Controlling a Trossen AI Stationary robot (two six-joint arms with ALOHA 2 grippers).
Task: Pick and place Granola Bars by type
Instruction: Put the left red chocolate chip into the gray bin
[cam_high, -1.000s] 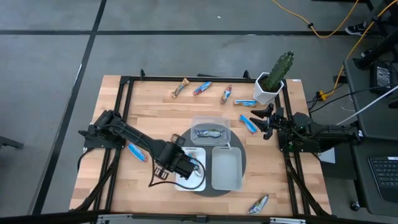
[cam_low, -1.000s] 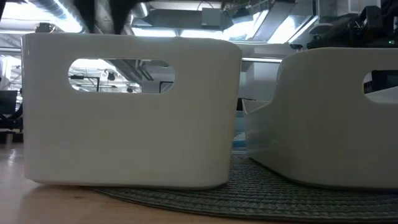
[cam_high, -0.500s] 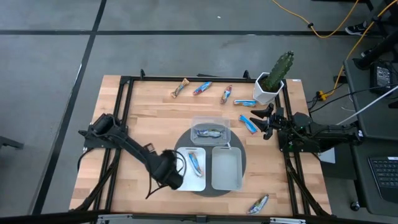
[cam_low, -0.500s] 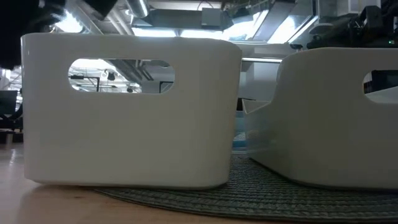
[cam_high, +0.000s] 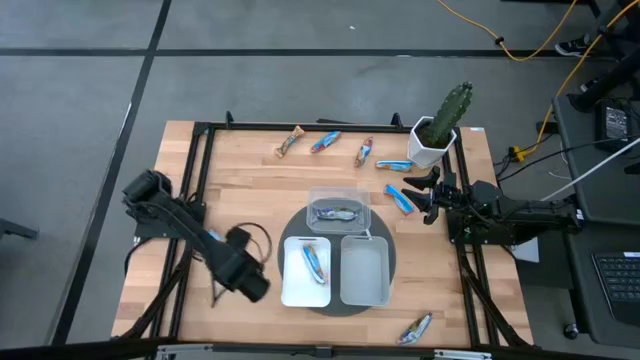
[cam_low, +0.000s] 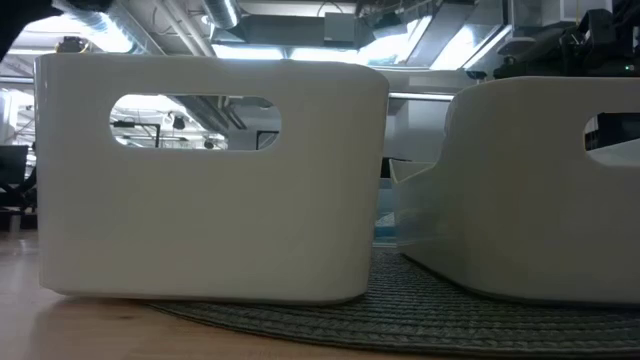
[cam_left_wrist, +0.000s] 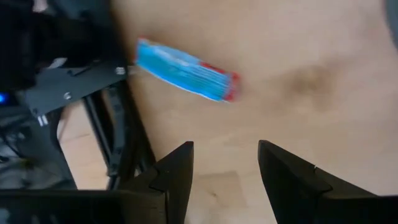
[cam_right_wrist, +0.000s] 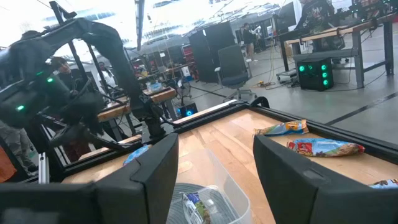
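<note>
Left gripper (cam_high: 248, 283) out over bare wood left of the white tray (cam_high: 290, 290), fingers (cam_left_wrist: 177, 171) parted and empty, blue bar (cam_left_wrist: 185, 70) lying ahead by the frame. Right gripper (cam_high: 427, 193) at the table's right edge beside a blue bar (cam_high: 400, 199), fingers apart, empty. Blue-orange bar (cam_high: 314, 262) in the white tray.

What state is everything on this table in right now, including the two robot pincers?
Left pincer: open, empty, above a blue bar lying on the wood.
Right pincer: open, empty, at the table's right side.
Left white tray: holds one blue bar.
Right white tray: empty.
Clear tray: holds one bar.
Potted cactus: upright.
</note>
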